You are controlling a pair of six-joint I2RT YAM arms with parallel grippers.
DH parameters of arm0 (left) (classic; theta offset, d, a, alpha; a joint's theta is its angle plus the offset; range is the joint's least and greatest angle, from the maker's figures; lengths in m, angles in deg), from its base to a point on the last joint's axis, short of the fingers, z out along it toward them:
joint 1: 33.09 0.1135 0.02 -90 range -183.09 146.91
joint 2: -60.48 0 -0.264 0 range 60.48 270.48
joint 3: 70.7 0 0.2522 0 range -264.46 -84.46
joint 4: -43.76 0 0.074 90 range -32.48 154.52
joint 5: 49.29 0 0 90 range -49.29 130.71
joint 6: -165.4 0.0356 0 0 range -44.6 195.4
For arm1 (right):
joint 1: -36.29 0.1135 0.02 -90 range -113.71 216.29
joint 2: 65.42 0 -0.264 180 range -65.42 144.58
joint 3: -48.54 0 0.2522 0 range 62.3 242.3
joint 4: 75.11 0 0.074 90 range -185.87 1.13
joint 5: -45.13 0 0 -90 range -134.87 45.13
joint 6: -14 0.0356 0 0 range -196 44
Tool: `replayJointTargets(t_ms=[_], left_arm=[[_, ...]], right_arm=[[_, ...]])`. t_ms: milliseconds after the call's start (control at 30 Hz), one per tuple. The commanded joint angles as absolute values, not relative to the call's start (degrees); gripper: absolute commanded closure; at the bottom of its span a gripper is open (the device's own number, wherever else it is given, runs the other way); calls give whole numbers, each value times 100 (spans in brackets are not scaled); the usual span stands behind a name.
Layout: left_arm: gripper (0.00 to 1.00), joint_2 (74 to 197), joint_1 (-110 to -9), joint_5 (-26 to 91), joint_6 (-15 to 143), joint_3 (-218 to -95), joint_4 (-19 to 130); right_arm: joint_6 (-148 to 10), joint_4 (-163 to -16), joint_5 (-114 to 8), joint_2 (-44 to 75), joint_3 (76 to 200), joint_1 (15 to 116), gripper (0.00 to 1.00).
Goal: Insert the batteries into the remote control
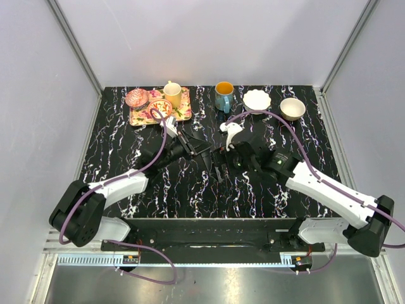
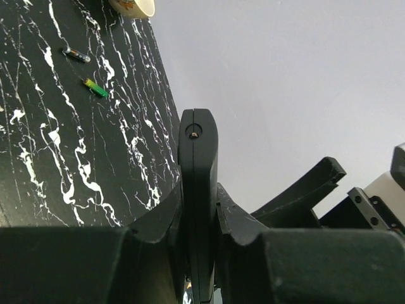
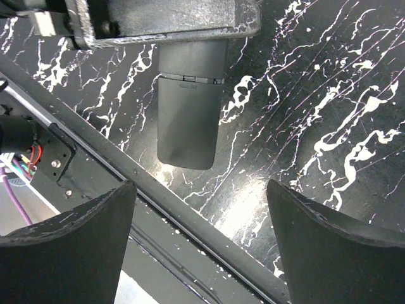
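My left gripper [image 1: 201, 152] is shut on the black remote control [image 1: 214, 167] and holds it edge-on above the middle of the table. In the left wrist view the remote [image 2: 198, 158] stands up between the jaws of the left gripper [image 2: 199, 197]. My right gripper [image 1: 235, 154] is just right of the remote. In the right wrist view it is open and empty [image 3: 202, 247], with the remote [image 3: 188, 120] hanging ahead of it from the left gripper [image 3: 171, 19]. Two batteries, one dark [image 2: 78, 56] and one green [image 2: 95, 88], lie on the table far from both grippers.
A floral tray [image 1: 184, 114] with a yellow cup [image 1: 172, 94] and small dishes stands at the back left. A blue mug [image 1: 223, 95], a white dish [image 1: 257, 99] and a cream bowl [image 1: 292, 108] stand behind. The table's front rail [image 3: 190, 209] lies well clear of the right gripper.
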State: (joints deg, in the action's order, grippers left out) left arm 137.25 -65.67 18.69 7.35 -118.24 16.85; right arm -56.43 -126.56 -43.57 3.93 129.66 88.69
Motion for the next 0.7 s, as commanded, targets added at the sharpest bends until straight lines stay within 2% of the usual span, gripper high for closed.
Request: replayJointTargets(t_ms=[0, 400, 667], left_arm=[[100, 13712, -6605, 1672, 650, -12137, 1287], [100, 13712, -6676, 1725, 746, -12225, 1480], [100, 13738, -6746, 1777, 746, -12243, 1480]], right_arm=[[-5798, -12535, -4074, 551, 13235, 8955, 10], [-5868, -12385, -4179, 797, 13402, 8973, 17], [-5877, -12394, -4241, 947, 13446, 8999, 30]])
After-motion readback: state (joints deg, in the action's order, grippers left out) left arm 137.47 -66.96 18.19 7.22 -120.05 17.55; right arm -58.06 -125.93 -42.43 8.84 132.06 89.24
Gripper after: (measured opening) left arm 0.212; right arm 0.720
